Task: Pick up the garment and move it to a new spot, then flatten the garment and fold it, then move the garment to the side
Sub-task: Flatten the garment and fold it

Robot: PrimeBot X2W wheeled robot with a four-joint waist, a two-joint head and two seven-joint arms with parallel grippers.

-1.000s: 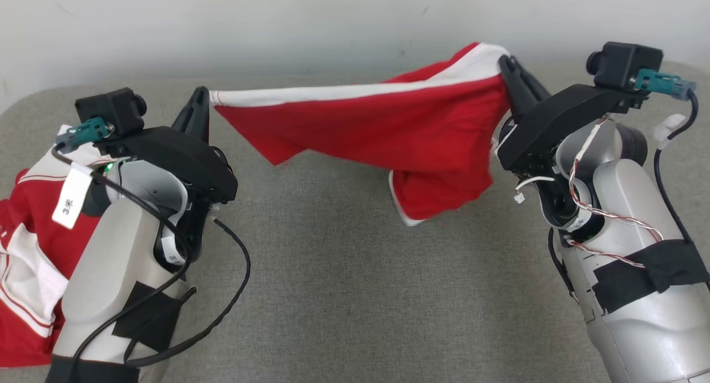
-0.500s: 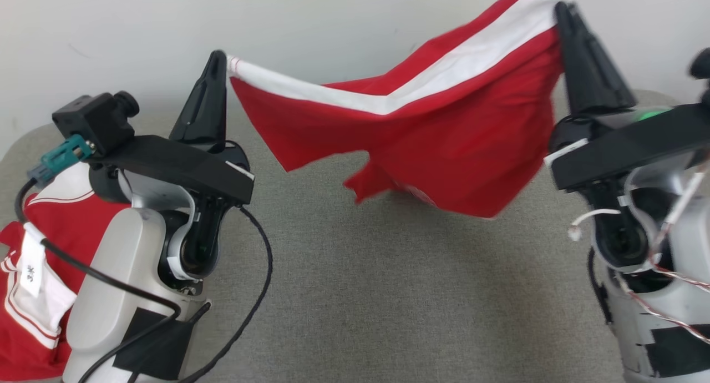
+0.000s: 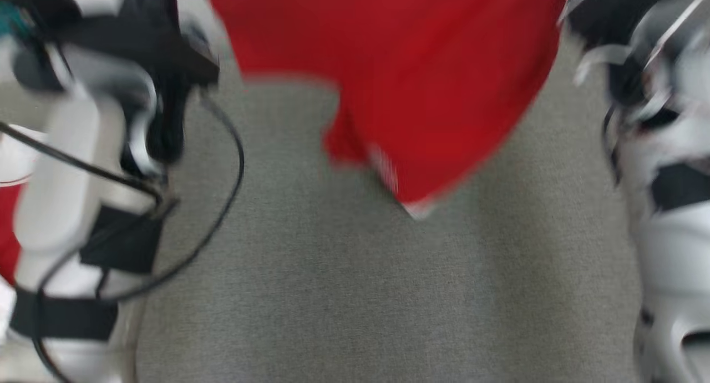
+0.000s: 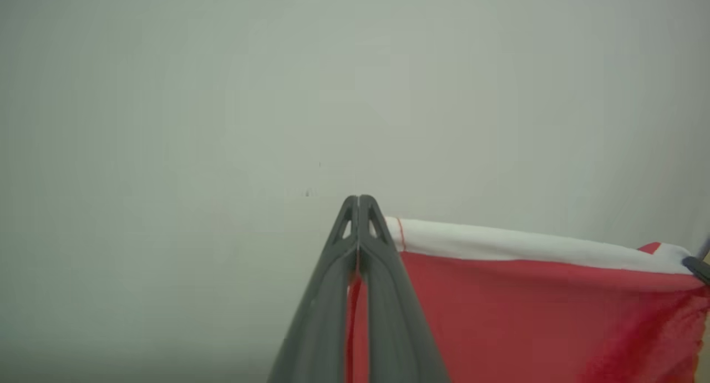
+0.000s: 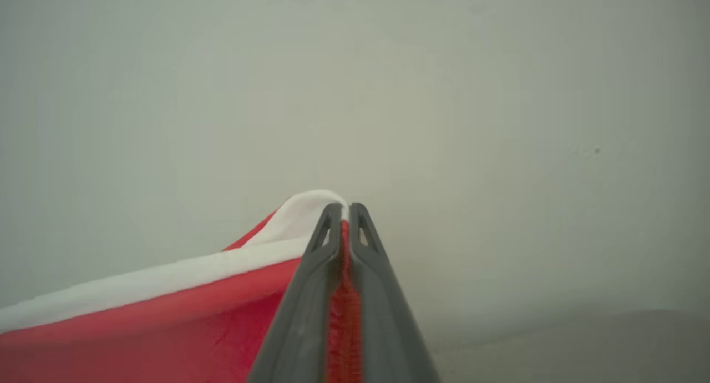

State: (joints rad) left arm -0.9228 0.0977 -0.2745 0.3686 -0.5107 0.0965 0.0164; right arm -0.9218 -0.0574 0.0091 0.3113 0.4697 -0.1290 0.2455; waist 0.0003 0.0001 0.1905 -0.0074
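Red garment [image 3: 421,66] stretched between left tool [image 4: 359,200] and right tool [image 5: 343,207]; both clamped.

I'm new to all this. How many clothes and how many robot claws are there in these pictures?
Garments: 2, the held garment and a blurred red and white garment at the left edge of the head view.
Grippers: 2, the left gripper and the right gripper, each shut on the held garment.
Total: 4.
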